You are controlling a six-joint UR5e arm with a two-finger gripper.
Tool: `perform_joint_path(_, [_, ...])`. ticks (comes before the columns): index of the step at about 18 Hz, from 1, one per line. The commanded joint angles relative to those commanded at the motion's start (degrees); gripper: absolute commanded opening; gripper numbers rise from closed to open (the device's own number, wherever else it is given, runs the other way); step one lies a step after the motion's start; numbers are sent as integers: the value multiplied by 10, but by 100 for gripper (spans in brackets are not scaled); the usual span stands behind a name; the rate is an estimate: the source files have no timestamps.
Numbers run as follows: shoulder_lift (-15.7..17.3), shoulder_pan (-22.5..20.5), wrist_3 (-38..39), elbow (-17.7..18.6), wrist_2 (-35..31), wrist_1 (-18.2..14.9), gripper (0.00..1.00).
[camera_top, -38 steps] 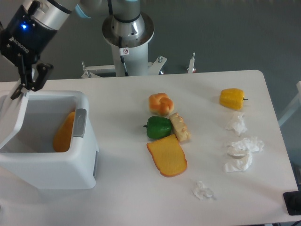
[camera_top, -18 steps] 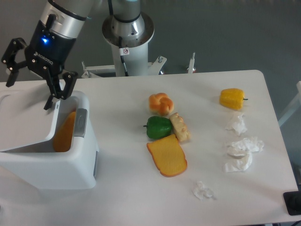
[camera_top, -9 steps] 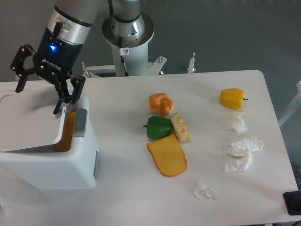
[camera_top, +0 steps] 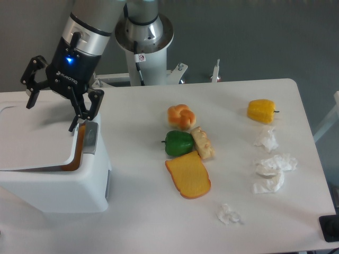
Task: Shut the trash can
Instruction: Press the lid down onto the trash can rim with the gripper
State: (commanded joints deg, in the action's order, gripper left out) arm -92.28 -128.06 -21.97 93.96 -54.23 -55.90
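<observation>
Bin (camera_top: 58,188) stood at the table's (camera_top: 148,227) left edge, white and boxy, with its lid (camera_top: 32,137) lowered almost flat but not fully shut: a narrow gap remained along the right side, where a strip of an orange item (camera_top: 78,151) inside showed through. A grey latch tab (camera_top: 90,137) sat on the bin's right rim. The gripper (camera_top: 52,108) hung over the lid's back right part with its black fingers (camera_top: 85,108) spread wide apart, holding nothing; whether the fingertips touched the lid could not be told. A blue light glowed on the gripper's body. Well to the right, mid-table, lay a bun (camera_top: 181,116), a green pepper (camera_top: 178,143), a small pastry (camera_top: 203,143) touching the pepper's right side, and an orange slice (camera_top: 188,175) just below them. Near the right edge sat a yellow pepper (camera_top: 261,110), with crumpled tissues (camera_top: 271,169) below it and one more tissue (camera_top: 229,214) nearer the front
</observation>
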Motion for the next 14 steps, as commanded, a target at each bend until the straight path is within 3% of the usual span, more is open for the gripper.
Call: perform_joint_path(14, [-18, -1, -2, 0, 0, 2, 100])
